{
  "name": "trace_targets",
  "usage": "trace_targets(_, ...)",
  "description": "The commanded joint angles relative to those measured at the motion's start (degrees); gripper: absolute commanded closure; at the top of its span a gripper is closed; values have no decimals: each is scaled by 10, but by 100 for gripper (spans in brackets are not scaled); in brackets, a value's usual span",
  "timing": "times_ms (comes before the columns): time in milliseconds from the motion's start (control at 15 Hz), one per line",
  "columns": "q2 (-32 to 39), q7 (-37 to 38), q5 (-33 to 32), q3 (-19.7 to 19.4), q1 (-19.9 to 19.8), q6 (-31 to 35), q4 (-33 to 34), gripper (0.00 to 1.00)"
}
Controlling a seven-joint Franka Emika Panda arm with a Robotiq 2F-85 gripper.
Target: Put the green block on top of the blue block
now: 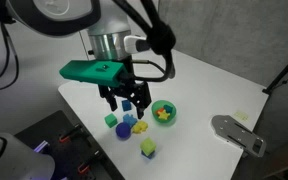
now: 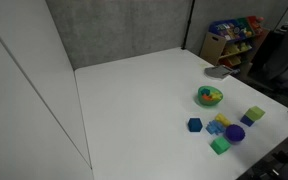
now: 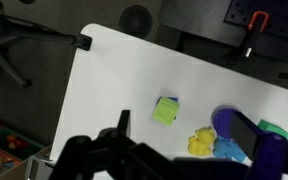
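Note:
The lime green block (image 3: 166,110) rests on top of the navy blue block (image 3: 176,98), of which only a thin edge shows beneath it. The stack also shows in both exterior views, with the lime block (image 1: 147,146) (image 2: 254,114) over the navy block (image 1: 149,154) (image 2: 247,121). My gripper (image 1: 127,103) hangs above the cluster of toys, away from the stack, open and empty. In the wrist view the gripper (image 3: 184,122) has its dark fingers spread to either side, beside the stack. The arm is out of view in one exterior view.
On the white table (image 1: 204,90) lie a purple cup (image 3: 227,122), a yellow toy (image 3: 199,143), a light blue piece (image 3: 229,150), a brighter blue cube (image 2: 195,125), a darker green cube (image 2: 220,146) and a green bowl (image 1: 165,112) holding toys. A grey object (image 1: 236,130) lies near the edge.

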Motion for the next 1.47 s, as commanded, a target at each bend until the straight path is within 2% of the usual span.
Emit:
trace_targets(0, 0, 1, -1, -2, 3, -2, 1, 0)
trace_targets(200, -1, 1, -1, -2, 3, -2, 1, 0)
trace_targets(400, 39, 29, 20, 1, 13, 15, 20, 0)
trace_targets(733, 115, 78, 55, 4, 19, 73, 38, 0)
trace_targets(1133, 221, 132, 67, 0, 0, 149, 41, 0)
trace_targets(1400, 288, 124, 106, -18, -15, 218, 36, 0)
